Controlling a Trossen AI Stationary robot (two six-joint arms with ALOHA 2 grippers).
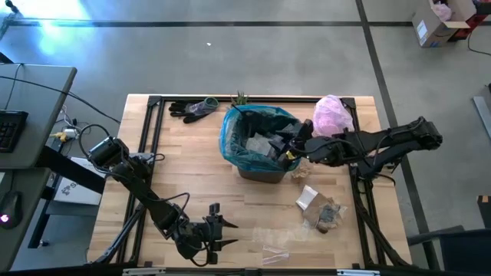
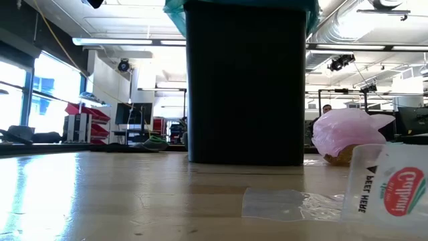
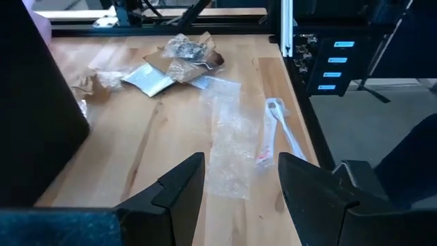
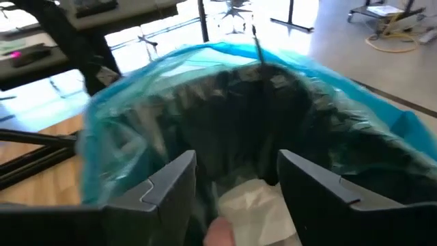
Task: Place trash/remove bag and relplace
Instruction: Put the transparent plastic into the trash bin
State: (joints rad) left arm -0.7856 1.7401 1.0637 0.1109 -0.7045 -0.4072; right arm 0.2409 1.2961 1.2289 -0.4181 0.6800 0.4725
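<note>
Trash bin (image 1: 265, 170), lined with the teal bag (image 1: 234, 130), is seen at the table's (image 1: 192, 184) middle. The right gripper (image 4: 235, 188) is held over the bin's mouth with its jaws about half open and empty; white paper (image 4: 256, 212) is seen inside the bag just below it. The left gripper (image 3: 239, 184) is poised low at the table's near edge, jaws likewise apart and empty, with a clear plastic wrapper (image 3: 229, 147) lying directly ahead. More trash (image 1: 321, 211) is scattered beside the bin, below the right arm.
</note>
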